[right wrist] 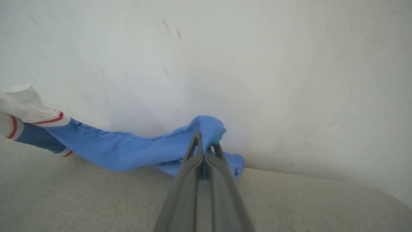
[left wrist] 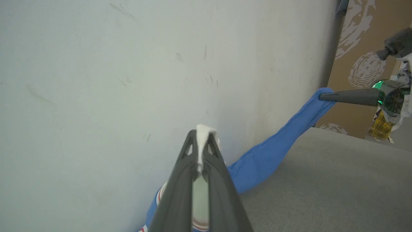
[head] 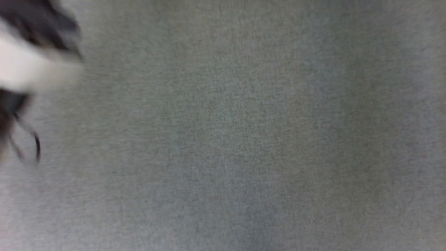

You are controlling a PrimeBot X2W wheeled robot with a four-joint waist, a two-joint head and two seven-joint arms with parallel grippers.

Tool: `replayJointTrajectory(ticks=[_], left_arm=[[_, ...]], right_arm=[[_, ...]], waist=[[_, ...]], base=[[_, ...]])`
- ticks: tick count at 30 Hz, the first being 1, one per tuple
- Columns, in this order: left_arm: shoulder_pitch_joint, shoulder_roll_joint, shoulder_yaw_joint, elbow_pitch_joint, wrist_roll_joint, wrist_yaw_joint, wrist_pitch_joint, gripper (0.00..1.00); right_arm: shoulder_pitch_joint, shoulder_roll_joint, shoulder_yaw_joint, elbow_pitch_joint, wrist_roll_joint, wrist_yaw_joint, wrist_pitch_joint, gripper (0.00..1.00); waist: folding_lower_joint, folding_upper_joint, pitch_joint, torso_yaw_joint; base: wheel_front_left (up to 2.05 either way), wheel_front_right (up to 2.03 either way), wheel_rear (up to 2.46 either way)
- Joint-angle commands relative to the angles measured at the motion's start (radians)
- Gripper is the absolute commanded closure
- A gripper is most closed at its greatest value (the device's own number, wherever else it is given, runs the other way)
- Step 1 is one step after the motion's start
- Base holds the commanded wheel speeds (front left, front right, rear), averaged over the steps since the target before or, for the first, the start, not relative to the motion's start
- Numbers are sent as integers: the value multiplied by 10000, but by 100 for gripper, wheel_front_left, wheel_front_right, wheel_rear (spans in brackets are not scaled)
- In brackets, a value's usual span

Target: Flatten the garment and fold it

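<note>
Both tools are pinched shut on cloth. The left tool (left wrist: 202, 133) has a small tuft of the white sleeve (right wrist: 22, 100) between its tips. The right tool (right wrist: 206, 141) grips a bunched blue fold.

The shirt (right wrist: 128, 151) hangs between the two grips as a narrow, roped-up band. It runs close along the white wall (left wrist: 96, 80) and sags in the middle toward the grey surface (head: 244, 139). We cannot tell whether the lowest fold touches that surface. The red-and-white trim shows beside the sleeve.

Our reading is that we are in the flattening step, with folding not yet begun.

Notes for doing it well:
- Draw the tools apart evenly until the sag goes. Stop there, because the left pinch is thin and a hard tug could strip it out.
- Bring the cloth away from the wall before lowering, or the far edge may ride up against it.
- Lower both tools together and level, letting the hanging edge land first, then drag back gently so the body opens out.
- Tension alone may not open a roped band, so a re-grip at the hem or shoulder corners will probably be needed.
- The head view is blurred. Confirm the lay once it settles.
</note>
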Motion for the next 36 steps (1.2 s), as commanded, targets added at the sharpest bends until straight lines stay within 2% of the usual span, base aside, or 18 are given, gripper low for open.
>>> replayJointTrajectory(ticks=[1,5,10,15,19,22,28,31,36], left_arm=[[631,178,-89,-410,-91,204,80,100],[2747,693,-320,-1701,-396,1014,264,100],[5191,1067,-854,-2433,-587,1976,277,100],[7065,1314,-1584,-2770,-1068,2487,662,100],[8315,1428,-2111,-2867,-1776,2830,1159,100],[9092,1564,-2480,-2739,-2260,3024,1574,100],[10239,1514,-3339,-2447,-3207,3050,2488,100],[10535,1438,-3737,-2241,-3440,3040,2946,100],[11072,1385,-3875,-2304,-4192,3082,3204,100]], right_arm=[[613,2,-205,-379,75,-7,135,100],[2752,312,-976,-1463,224,-7,603,100],[5014,753,-1677,-2009,472,-7,1022,100],[6925,855,-1940,-2245,793,-7,1553,100],[8449,561,-1658,-2266,968,-7,2138,100],[9437,219,-1268,-2237,1110,-7,2572,100],[11083,-513,-616,-1986,1339,-7,3584,100],[11682,-677,-536,-1783,1390,-7,3912,100],[12518,-812,-759,-1457,1308,-7,4636,100]], waist=[[3,0,-1182,295],[3,0,-1891,301],[3,0,-2788,341],[3,0,-3466,432],[3,0,-3949,447],[3,0,-4313,416],[3,0,-4850,370],[3,0,-4984,397],[3,0,-5149,430]], base=[[0,0,0],[0,0,0],[0,0,0],[0,0,0],[0,0,0],[0,0,0],[0,0,0],[0,0,0],[0,0,0]])
